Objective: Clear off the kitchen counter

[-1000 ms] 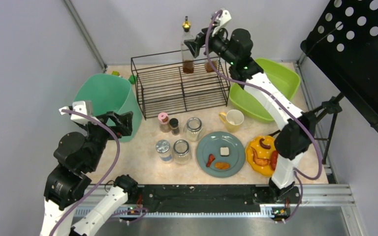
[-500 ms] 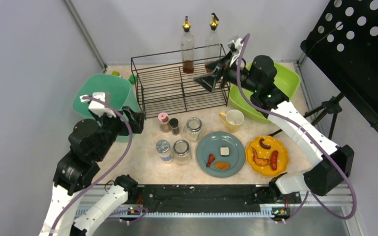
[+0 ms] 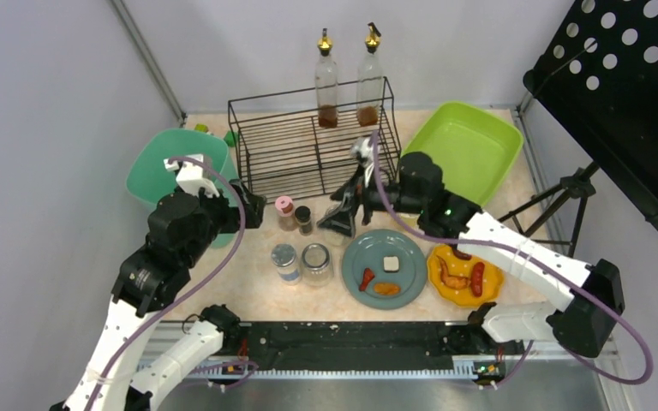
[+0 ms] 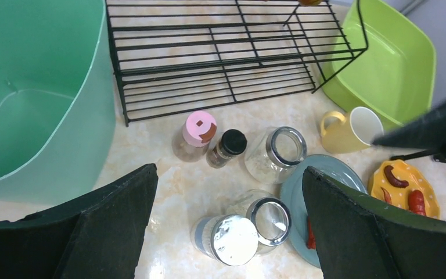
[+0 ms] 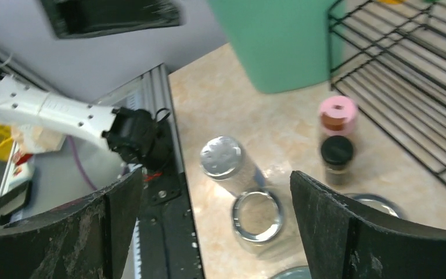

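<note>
The kitchen counter [image 3: 248, 295] carries a pink-lidded shaker [image 3: 284, 208], a black-lidded shaker [image 3: 303, 217], a lidded jar [image 3: 284, 260], an open glass jar [image 3: 316, 261], a teal plate [image 3: 408, 276] with food bits and a yellow plate [image 3: 457, 276] with sausages. My left gripper [image 3: 253, 211] hangs open beside the teal bin [image 3: 180, 161], empty, above the jars [image 4: 232, 238]. My right gripper [image 3: 341, 216] is open and empty over the middle of the counter, looking down on the open jar [image 5: 255, 215]. A yellow mug [image 4: 351, 131] shows in the left wrist view.
A black wire rack [image 3: 313, 145] stands at the back with two oil bottles [image 3: 326, 81] on top. A lime-green tub [image 3: 467, 150] sits back right. A third open jar [image 4: 279, 151] stands by the shakers. A black tripod [image 3: 565, 197] is at the right edge.
The right arm swung down from the bottles on the rack to high over the counter's middle, covering the mug and one jar. The left arm moved forward and right toward the shakers.
</note>
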